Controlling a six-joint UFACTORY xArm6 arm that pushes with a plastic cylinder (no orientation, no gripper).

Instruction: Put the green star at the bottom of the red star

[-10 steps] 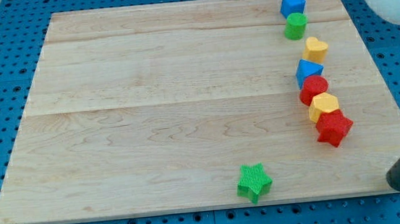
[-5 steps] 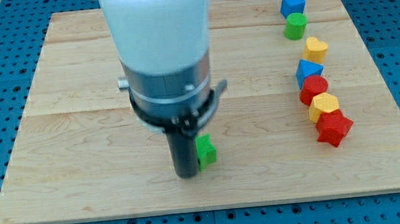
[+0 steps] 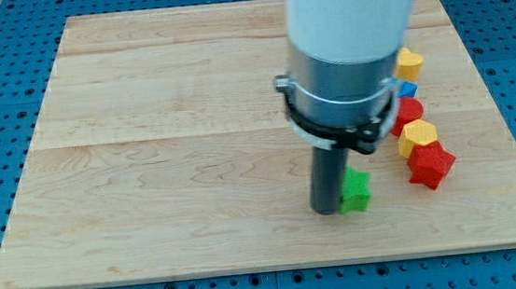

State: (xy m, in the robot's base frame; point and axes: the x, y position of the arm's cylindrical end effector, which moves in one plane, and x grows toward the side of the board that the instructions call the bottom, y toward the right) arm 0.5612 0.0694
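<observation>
The green star (image 3: pixel 357 191) lies on the wooden board, partly hidden behind my rod. My tip (image 3: pixel 326 210) touches the star's left side. The red star (image 3: pixel 429 164) lies to the right and slightly above the green star, at the low end of a column of blocks. The green star is left of and a little below the red star, with a gap between them.
Above the red star stand a yellow hexagon block (image 3: pixel 417 135), a red round block (image 3: pixel 409 112), a blue block (image 3: pixel 407 88) mostly hidden, and a yellow heart block (image 3: pixel 409 60). The arm's white and grey body (image 3: pixel 348 52) covers the board's upper right. The board's (image 3: pixel 148 173) bottom edge is near.
My rod and the green star have moved to the right along the lower part of the board, closer to the red star. The arm now hides the blue and green blocks at the top right.
</observation>
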